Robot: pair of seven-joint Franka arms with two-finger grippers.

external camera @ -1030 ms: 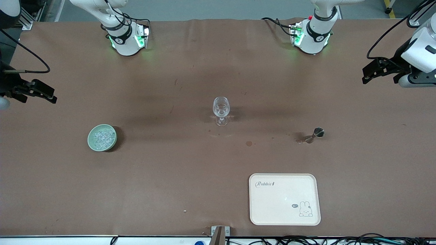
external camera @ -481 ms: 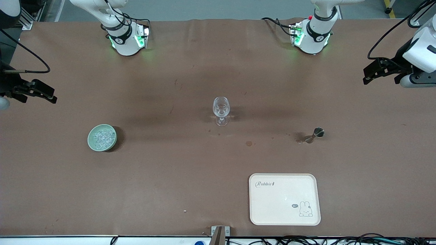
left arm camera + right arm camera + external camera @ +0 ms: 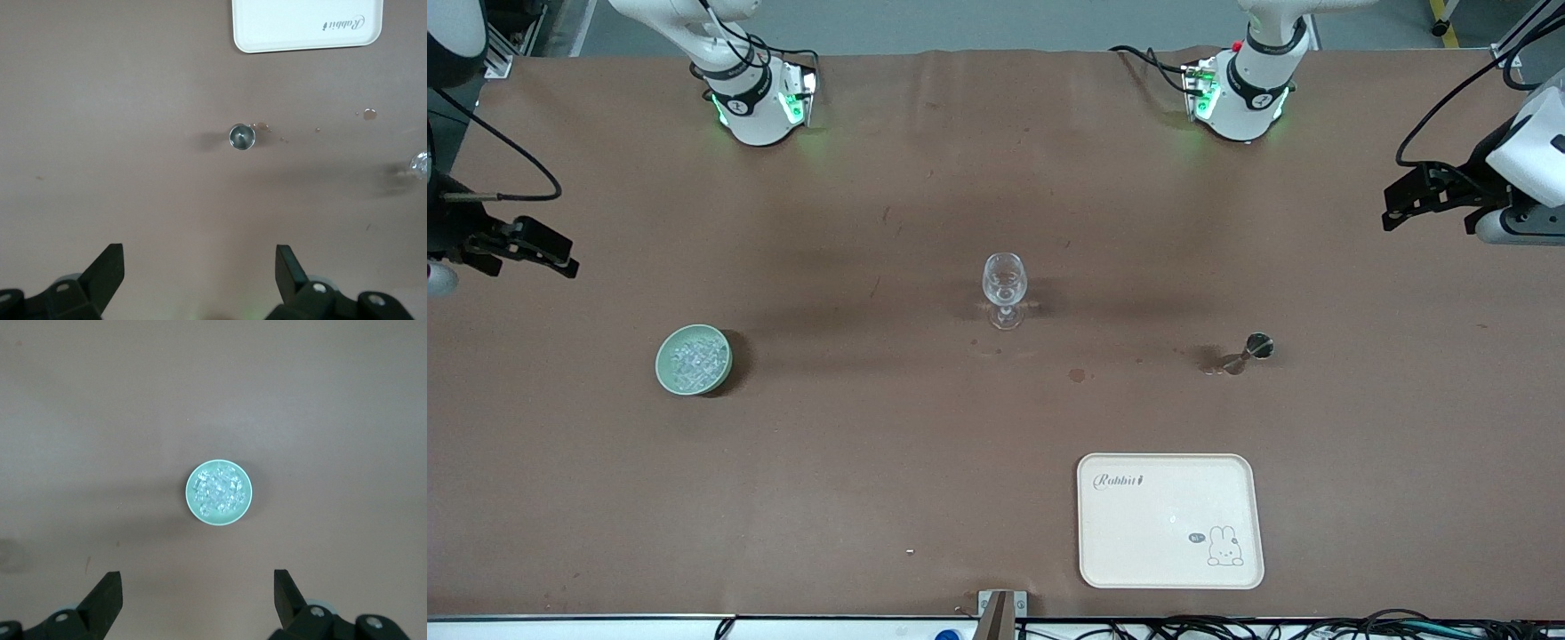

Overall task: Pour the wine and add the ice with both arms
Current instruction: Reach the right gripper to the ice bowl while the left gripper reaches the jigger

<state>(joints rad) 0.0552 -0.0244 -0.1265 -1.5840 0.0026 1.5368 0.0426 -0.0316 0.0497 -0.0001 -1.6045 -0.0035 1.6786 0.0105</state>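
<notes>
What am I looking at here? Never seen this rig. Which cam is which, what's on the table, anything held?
Two white robot arms stand bolted at one long edge of a brown table. The wide picture comes from a high camera facing them. The other two come from cameras on each arm's wrist, looking down past its own black fingers.

The left claw is open and empty, up over the left arm's end of the table, above a small metal cup. The right claw is open and empty too, above a green bowl of ice at the right arm's end.

A stemmed glass stands mid-table. A cream tray with a rabbit drawing lies nearer the front camera than the metal cup. Nothing is held.
</notes>
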